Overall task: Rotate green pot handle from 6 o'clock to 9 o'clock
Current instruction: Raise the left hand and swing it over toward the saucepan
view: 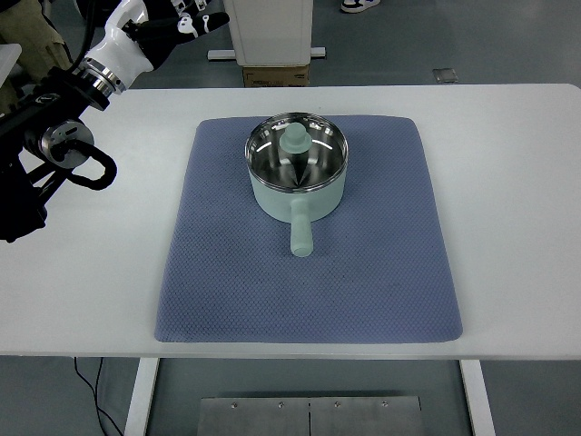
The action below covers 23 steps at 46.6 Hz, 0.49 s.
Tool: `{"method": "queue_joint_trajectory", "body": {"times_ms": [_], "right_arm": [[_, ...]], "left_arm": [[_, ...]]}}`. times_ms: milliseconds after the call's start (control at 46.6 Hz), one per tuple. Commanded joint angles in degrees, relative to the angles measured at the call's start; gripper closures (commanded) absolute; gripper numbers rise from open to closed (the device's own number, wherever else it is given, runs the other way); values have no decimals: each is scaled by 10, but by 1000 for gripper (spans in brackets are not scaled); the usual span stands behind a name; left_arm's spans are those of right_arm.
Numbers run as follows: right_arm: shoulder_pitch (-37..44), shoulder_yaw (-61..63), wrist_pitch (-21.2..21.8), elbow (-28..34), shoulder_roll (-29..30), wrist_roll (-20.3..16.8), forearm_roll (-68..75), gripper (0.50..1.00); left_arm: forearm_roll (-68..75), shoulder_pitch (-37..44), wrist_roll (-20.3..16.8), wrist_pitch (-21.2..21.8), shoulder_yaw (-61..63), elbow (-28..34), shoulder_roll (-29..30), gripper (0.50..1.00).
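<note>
A pale green pot [298, 173] with a glass lid and a green knob [294, 138] sits on the upper middle of a blue-grey mat [218, 272]. Its handle [300, 229] points straight toward the near edge, at 6 o'clock. My left arm comes in at the upper left, with its white forearm raised past the table's far edge. The left hand [192, 22] hangs there, well away from the pot, with its fingers relaxed and nothing in them. No right arm shows.
The mat lies on a white table [508, 182]. A white stand and a cardboard box [275, 74] are on the floor behind the table's far edge. Black cables and arm joints [64, 150] crowd the left side.
</note>
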Motion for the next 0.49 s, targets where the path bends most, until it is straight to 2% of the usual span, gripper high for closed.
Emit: {"method": "queue_joint_trajectory", "body": {"times_ms": [0, 472], "right_arm": [[0, 0, 0, 0, 0, 0, 0, 500], [0, -1, 0, 0, 0, 0, 0, 500]], "left_arm": [[16, 0, 0, -1, 0, -12, 0, 500], [89, -1, 1, 0, -2, -54, -10, 500]]}}
